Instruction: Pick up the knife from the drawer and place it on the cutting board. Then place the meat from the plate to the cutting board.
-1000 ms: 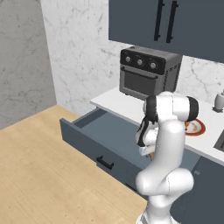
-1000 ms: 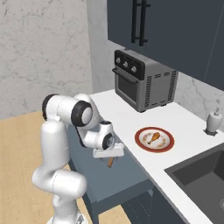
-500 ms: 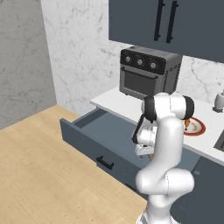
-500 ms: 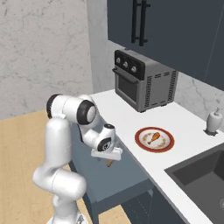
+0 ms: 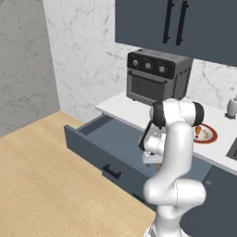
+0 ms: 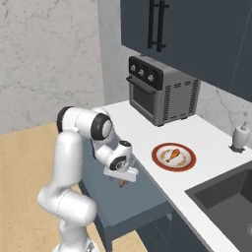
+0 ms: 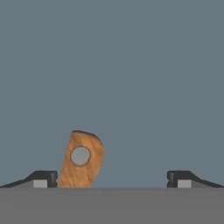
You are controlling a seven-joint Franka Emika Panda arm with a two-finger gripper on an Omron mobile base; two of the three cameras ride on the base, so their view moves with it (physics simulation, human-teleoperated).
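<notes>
Two fingers (image 7: 112, 179) spread wide, empty; wooden handle end (image 7: 82, 159) just beside left fingertip, on drawer (image 7: 131, 65) floor.

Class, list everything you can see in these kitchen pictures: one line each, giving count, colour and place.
drawer: one, dark blue-grey, pulled open below the counter
wooden piece: one, brown with a round grey spot, on the drawer floor between the jaws; what it belongs to is unclear
counter: one, white, along the wall
oven: one, grey and black, on the counter
plate: one, white with a red-orange rim, on the counter
meat: one, orange-brown, on the plate
soap bottle: one, pale, behind the sink
sink: one, dark, set in the counter
cupboards: dark blue, above the oven
floor: light wood
arm: one, white, reaching into the drawer
jaws: two, dark, wide open
</notes>
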